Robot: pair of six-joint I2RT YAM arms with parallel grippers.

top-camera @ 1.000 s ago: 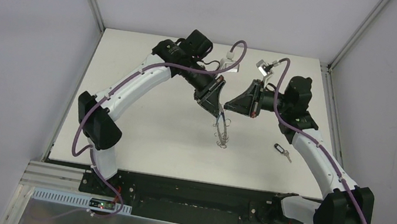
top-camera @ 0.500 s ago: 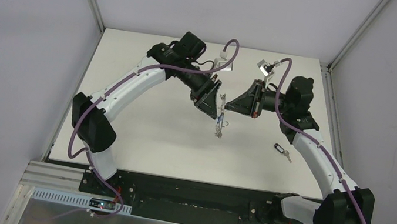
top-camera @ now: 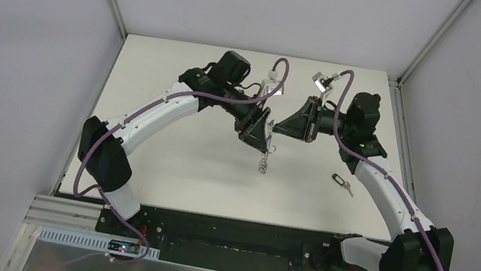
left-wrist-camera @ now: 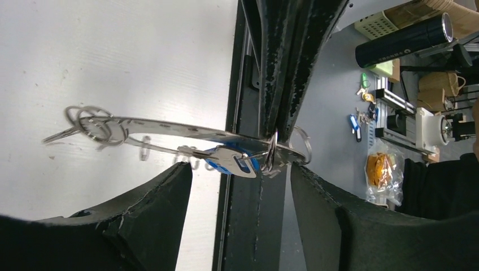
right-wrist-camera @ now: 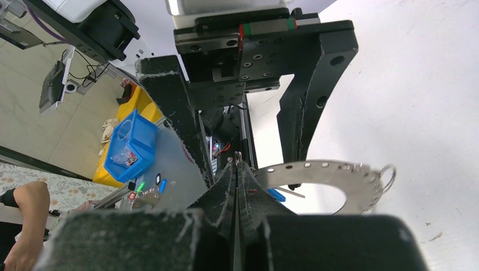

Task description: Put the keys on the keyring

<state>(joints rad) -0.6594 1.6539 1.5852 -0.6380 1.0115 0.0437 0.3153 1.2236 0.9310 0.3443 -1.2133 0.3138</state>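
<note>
The keyring (top-camera: 263,159) hangs above the table's middle; in the left wrist view the keyring (left-wrist-camera: 169,127) shows edge-on. My right gripper (top-camera: 274,130) is shut on its upper edge, and in the right wrist view the right gripper (right-wrist-camera: 237,164) pinches the keyring (right-wrist-camera: 333,172). A blue-headed key (left-wrist-camera: 231,162) dangles from a wire loop (left-wrist-camera: 270,152) on the ring. My left gripper (left-wrist-camera: 240,180) is open, its fingers (left-wrist-camera: 141,214) either side of and just short of that key, touching nothing. A black-headed key (top-camera: 340,183) lies on the table to the right.
The white table (top-camera: 176,162) is bounded by aluminium rails at the sides and a pale wall at the back. The two wrists nearly meet over its centre. Beyond the table edge stand a blue bin (right-wrist-camera: 130,144) and a black cylinder (left-wrist-camera: 404,39).
My left gripper has opened and let go of the blue key, which now hangs from the ring. The left wrist has sunk slightly. The right arm has stayed still.
</note>
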